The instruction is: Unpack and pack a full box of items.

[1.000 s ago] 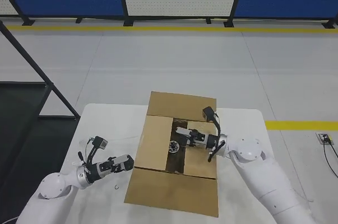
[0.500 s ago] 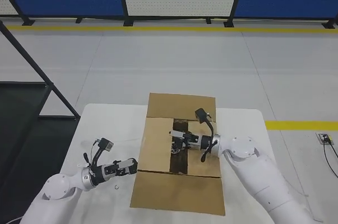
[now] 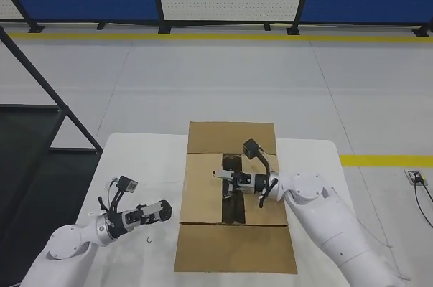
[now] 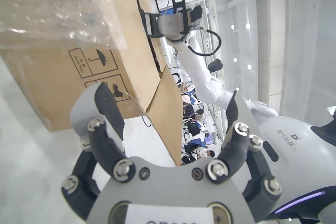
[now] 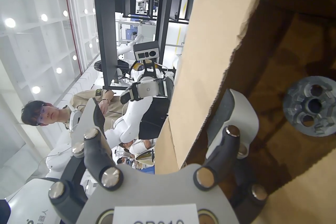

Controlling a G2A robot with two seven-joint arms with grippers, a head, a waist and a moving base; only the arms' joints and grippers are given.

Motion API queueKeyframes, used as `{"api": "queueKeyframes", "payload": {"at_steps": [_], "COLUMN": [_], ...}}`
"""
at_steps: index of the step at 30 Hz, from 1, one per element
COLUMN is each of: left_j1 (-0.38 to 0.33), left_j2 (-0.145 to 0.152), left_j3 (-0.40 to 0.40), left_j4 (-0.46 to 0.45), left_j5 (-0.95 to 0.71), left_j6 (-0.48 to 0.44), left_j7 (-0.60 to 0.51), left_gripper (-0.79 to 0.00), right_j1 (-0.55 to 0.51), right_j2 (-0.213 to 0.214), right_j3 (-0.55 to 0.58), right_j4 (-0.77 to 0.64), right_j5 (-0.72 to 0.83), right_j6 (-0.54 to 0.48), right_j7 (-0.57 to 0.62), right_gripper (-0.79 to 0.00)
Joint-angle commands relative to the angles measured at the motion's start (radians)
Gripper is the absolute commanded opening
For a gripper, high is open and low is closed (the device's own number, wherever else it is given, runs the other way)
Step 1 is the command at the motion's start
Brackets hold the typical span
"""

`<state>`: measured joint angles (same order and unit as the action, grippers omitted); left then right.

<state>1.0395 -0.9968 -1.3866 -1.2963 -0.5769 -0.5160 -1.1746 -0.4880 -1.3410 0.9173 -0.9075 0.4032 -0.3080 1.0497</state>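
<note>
Left jaws wide; right jaws wide, straddling brown cardboard box (image 3: 234,247) flap (ragged edge).

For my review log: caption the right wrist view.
Open right end effector straddles a cardboard box flap; a dark grey holed disc lies inside.

Surroundings, non-task

White table (image 3: 130,154); black metal frame (image 3: 31,72) to its left; blue panels (image 3: 87,8) along far wall; yellow floor tape (image 3: 392,161); floor socket with cable (image 3: 416,177) at right.

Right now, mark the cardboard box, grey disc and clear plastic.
cardboard box (image 3: 234,247), top view, near flap.
grey disc (image 5: 295,101), right wrist view, holed face.
clear plastic (image 4: 57,17), left wrist view, crinkled middle.
</note>
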Motion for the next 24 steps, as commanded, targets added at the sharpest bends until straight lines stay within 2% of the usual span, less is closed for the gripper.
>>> {"api": "queueKeyframes", "payload": {"at_steps": [1,13,24], "left_j1": [0.017,0.136,0.312], "left_j2": [0.007,0.035,0.045], "left_j3": [-0.041,-0.229,-0.374], "left_j4": [-0.002,-0.048,-0.141], "left_j5": [-0.019,-0.118,-0.165], "left_j6": [-0.007,-0.049,-0.141], "left_j7": [-0.004,0.007,0.041], "left_gripper": [0.0,0.0,0.0], "right_j1": [0.001,0.006,0.07], "right_j2": [-0.001,-0.031,-0.114], "right_j3": [0.002,-0.026,-0.164], "right_j4": [-0.002,-0.085,-0.061], "right_j5": [0.014,0.073,0.042], "right_j6": [-0.006,-0.011,-0.017], "right_j7": [0.015,-0.024,-0.205], "right_gripper": [0.0,0.0,0.0]}}
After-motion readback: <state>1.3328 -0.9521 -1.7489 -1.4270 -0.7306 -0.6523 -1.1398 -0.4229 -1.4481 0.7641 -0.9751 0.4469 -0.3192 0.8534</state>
